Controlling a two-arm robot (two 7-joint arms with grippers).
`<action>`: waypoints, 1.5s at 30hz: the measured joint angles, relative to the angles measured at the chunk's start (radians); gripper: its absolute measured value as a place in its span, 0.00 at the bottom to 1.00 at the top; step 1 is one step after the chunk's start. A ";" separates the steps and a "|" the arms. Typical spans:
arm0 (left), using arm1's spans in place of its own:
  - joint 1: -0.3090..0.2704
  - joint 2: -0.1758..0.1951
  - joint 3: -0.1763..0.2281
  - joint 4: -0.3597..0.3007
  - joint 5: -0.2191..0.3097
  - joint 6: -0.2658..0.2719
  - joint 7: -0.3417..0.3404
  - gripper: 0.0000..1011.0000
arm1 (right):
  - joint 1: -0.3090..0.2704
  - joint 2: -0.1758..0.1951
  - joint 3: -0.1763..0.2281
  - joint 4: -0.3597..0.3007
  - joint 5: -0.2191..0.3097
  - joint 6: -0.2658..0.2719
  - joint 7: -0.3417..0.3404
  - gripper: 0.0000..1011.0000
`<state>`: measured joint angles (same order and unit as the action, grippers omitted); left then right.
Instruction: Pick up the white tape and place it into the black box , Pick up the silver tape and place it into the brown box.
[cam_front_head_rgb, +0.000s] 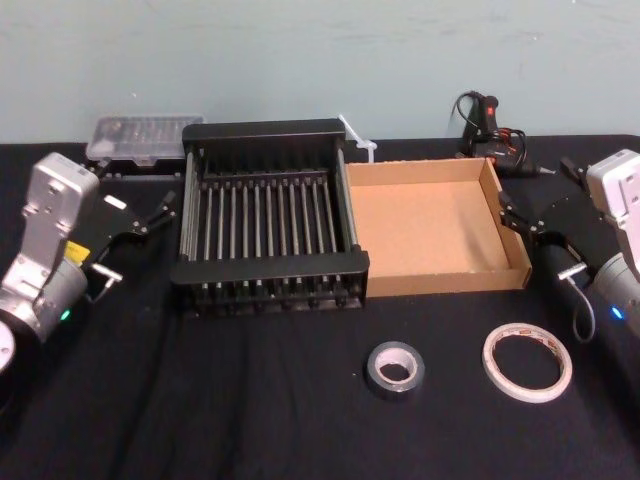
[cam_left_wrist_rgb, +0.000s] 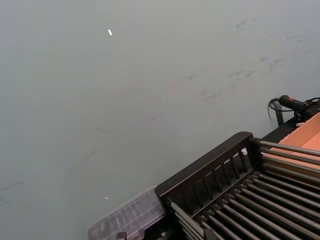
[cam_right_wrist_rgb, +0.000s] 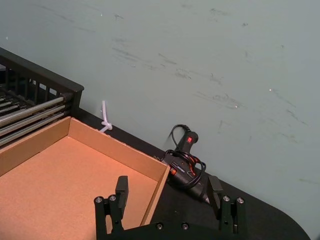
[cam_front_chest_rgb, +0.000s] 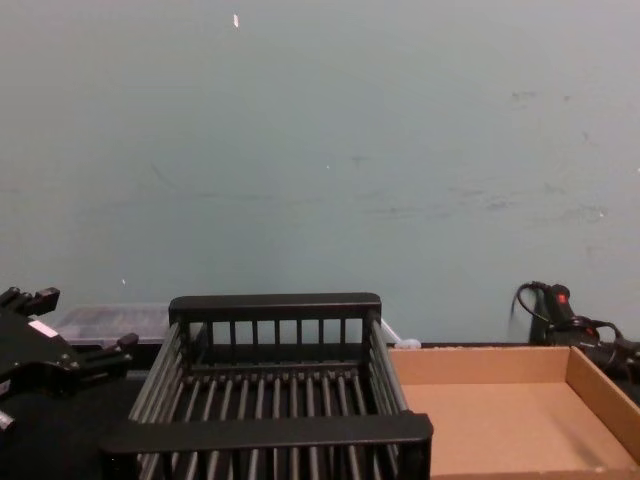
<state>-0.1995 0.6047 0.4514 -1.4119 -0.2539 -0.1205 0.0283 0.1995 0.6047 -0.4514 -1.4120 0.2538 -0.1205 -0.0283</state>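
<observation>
Robot-side of R gripper (cam_front_head_rgb: 538, 240), jaws wide & empty: white tape (cam_front_head_rgb: 527, 361), silver tape (cam_front_head_rgb: 395, 369) to its left; brown box (cam_front_head_rgb: 430, 283) just beside gripper. L gripper (cam_front_head_rgb: 135, 242) wide, beside black box (cam_front_head_rgb: 270, 268)

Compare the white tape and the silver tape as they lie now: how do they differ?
The white tape is white with red print; the silver tape is dark grey with a pale core. The white tape is the wider, thinner ring; the silver tape is smaller and thicker-walled. The white tape lies to the robot's right of the silver tape. Both lie flat on the black cloth.
</observation>
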 joint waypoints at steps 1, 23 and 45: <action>0.000 0.000 0.000 0.000 0.000 0.000 0.000 0.99 | 0.000 0.000 0.000 0.000 0.000 0.000 0.000 0.99; 0.000 0.000 0.000 0.000 0.000 0.000 0.000 0.99 | -0.001 -0.003 0.007 -0.002 -0.003 0.000 0.007 0.99; 0.000 0.000 0.000 0.000 0.000 0.000 0.000 0.99 | -0.154 0.071 0.145 -0.212 0.084 0.133 0.078 0.99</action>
<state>-0.1995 0.6047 0.4514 -1.4119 -0.2539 -0.1205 0.0283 0.0458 0.6754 -0.3066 -1.6235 0.3375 0.0121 0.0495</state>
